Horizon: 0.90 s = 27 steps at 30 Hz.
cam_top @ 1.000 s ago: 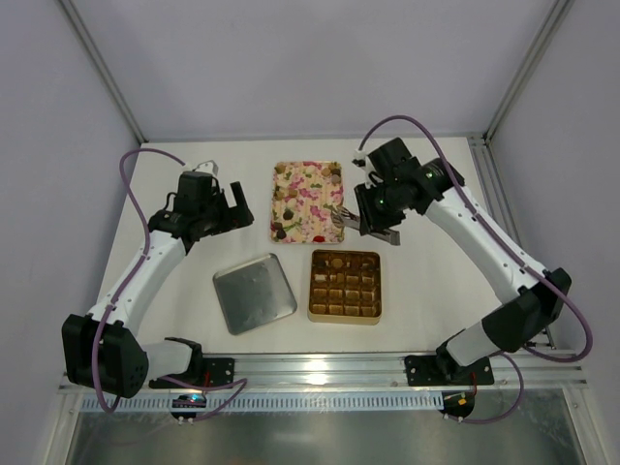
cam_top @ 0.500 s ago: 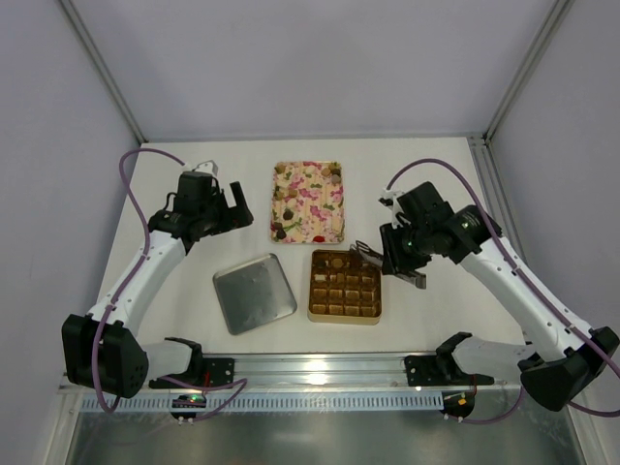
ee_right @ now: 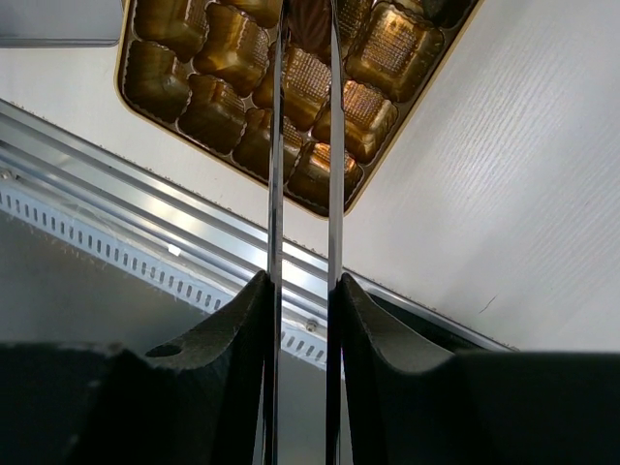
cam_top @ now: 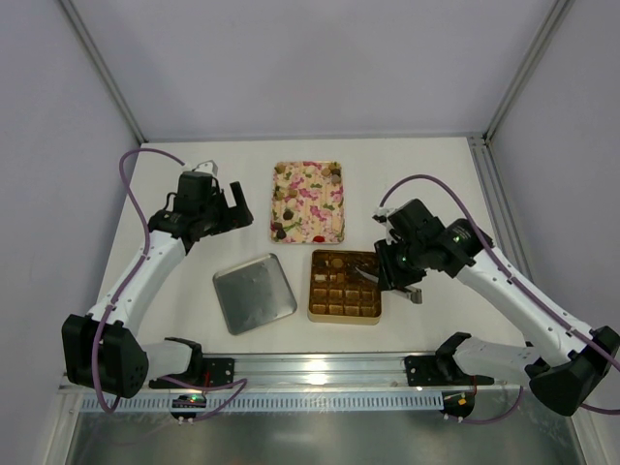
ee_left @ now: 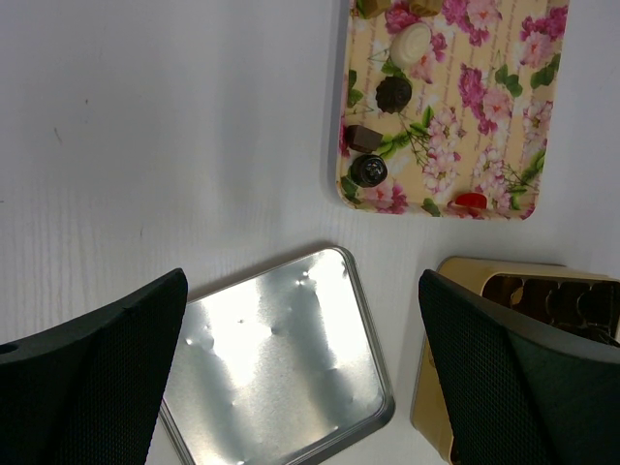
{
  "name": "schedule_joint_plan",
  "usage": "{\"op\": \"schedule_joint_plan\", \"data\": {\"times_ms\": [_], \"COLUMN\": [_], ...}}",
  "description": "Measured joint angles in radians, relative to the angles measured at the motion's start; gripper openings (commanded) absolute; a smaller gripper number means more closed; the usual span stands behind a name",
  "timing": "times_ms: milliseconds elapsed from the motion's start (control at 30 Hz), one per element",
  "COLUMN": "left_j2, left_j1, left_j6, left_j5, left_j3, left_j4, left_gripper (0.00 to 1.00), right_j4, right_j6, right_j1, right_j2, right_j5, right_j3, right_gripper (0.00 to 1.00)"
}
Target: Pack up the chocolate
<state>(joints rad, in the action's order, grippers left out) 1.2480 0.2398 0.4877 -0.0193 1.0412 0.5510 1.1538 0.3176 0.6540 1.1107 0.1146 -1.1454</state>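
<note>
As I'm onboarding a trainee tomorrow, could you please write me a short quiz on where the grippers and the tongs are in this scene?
1. True or false: the left gripper is gripping the silver lid.
2. The tips of the tongs are over: A) the floral tray, B) the gold box, C) the silver lid.
3. Fill in: the tongs are held by the ____ gripper.

Key
1. False: its fingers are spread wide and hold nothing.
2. B.
3. Right: the right gripper is clamped on them.
</note>
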Motion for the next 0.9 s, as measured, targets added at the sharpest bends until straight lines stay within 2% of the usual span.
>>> {"op": "schedule_joint_plan", "data": {"times_ms": [900], "left_j2": [0.000], "left_j1": [0.000], "left_j6": [-0.003], "left_j5": [0.000], "left_j3": [0.000], "left_j4": [0.000], "left_gripper": [1.00], "right_j4": [-0.015], "right_j6": [0.025], "right_j1": [0.027], "right_j2": [-0.001], "right_j5": [-0.046], "right_j3": [0.027], "right_gripper": [0.43]}}
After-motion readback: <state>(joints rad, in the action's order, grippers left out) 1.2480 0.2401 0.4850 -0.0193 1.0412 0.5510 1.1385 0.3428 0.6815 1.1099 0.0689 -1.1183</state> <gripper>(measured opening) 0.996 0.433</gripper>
